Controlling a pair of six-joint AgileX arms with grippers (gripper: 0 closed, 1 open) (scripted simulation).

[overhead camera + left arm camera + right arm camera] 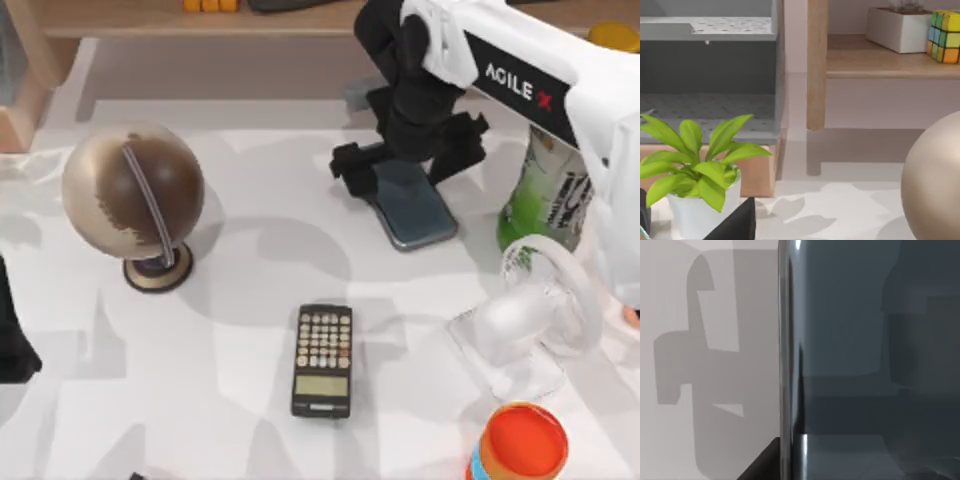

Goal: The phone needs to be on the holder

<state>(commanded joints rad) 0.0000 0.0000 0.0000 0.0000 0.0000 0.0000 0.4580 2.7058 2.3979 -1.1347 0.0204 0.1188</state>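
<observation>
Right gripper [405, 165] low at phone [415, 210] tilted with one end raised off table [250, 300], jaw state impossible to tell, holder [530, 320] well apart, left arm parked at left edge.

You see the phone [412, 205] with a glossy, smooth face; the holder [530, 320] is translucent plastic; the counter [250, 330] looks matt.

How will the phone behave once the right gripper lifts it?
The phone looks a thin, rigid slab, so it probably won't flex. Its glossy face suggests it may slip between the fingers. Tilted up at one end, it shouldn't roll.
</observation>
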